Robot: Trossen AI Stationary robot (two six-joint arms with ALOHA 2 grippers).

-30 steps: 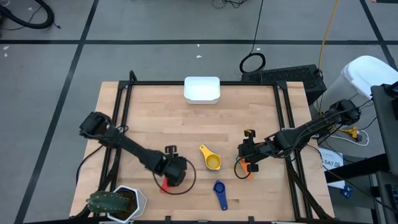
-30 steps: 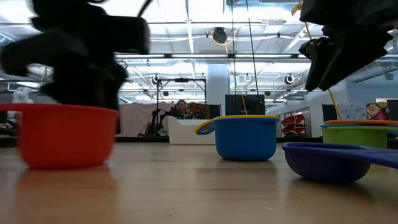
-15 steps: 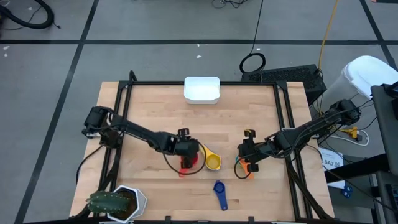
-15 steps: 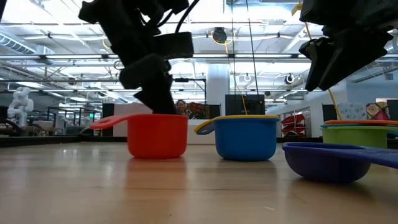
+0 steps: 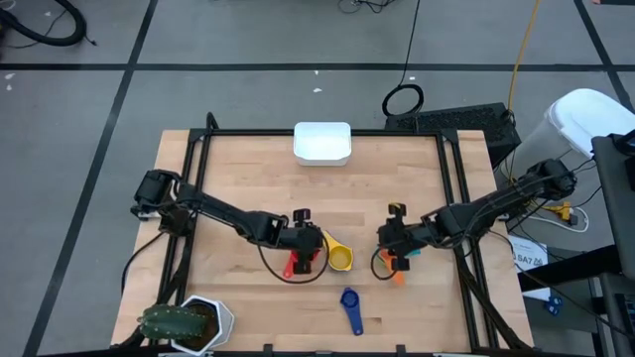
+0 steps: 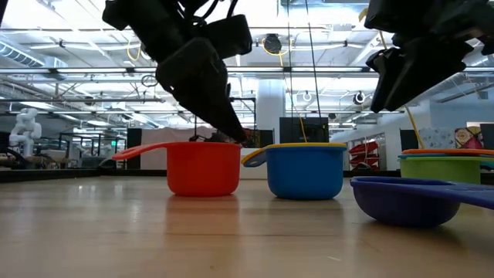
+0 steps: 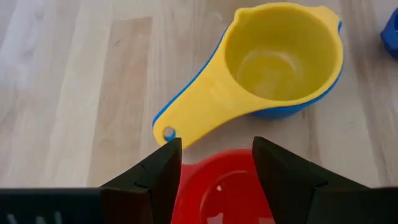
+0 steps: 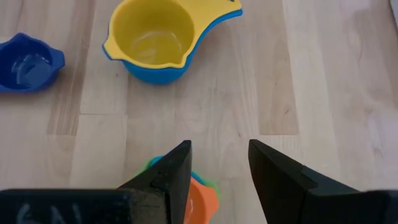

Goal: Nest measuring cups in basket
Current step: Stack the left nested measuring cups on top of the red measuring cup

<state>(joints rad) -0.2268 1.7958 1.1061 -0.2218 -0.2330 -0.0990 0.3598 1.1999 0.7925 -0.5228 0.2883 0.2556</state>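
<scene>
Now we see the left pincer (image 5: 304, 252) open above the red cup (image 6: 204, 167) mid-worktop, beside the yellow-and-blue cup (image 5: 340, 258). The right pincer (image 5: 399, 250) hovers over the orange-and-green stack (image 8: 200, 198). Next, probably, nesting the red cup with the yellow-and-blue one.

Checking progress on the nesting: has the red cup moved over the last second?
Yes. The red cup, at the left gripper, has travelled right across the table, away from the potted plant, ending beside the yellow cup.
</scene>
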